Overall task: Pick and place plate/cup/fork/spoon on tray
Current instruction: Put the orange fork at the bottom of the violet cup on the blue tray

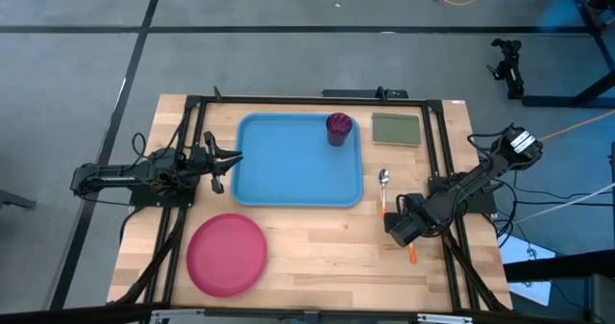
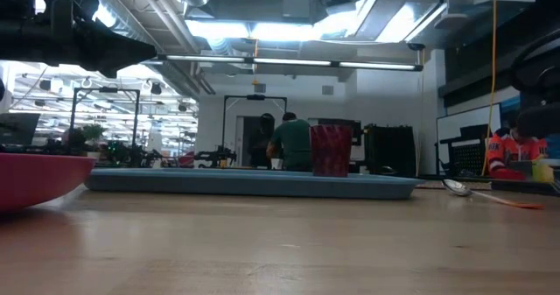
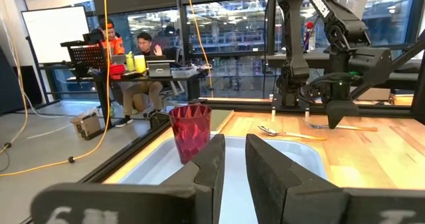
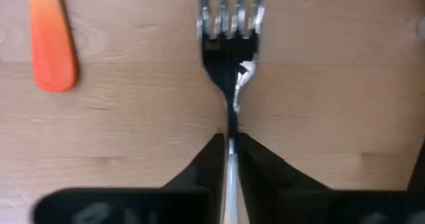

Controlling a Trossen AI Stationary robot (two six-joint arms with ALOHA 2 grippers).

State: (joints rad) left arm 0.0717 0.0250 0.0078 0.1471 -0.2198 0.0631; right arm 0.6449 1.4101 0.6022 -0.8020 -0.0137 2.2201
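The right wrist view shows the right gripper [image 4: 230,151] pressed together on the silver neck of the fork [image 4: 229,44], tines pointing away over bare wood, a grip low on the metal that probably keeps the thin utensil from swivelling. Beside it lies the orange handle of the spoon [image 4: 52,41], not gripped. From the high view, this gripper works on the table [image 1: 317,257] right of the tray [image 1: 288,161], with the spoon's bowl near the tray's right edge. The cup [image 1: 338,128] stands upright in the tray's far right corner, leaving most of the floor free for the plate [image 1: 227,255], which rests on the wood near the tray's front left corner. The left gripper [image 1: 223,161] waits at the tray's left rim, fingers slightly apart and holding nothing.
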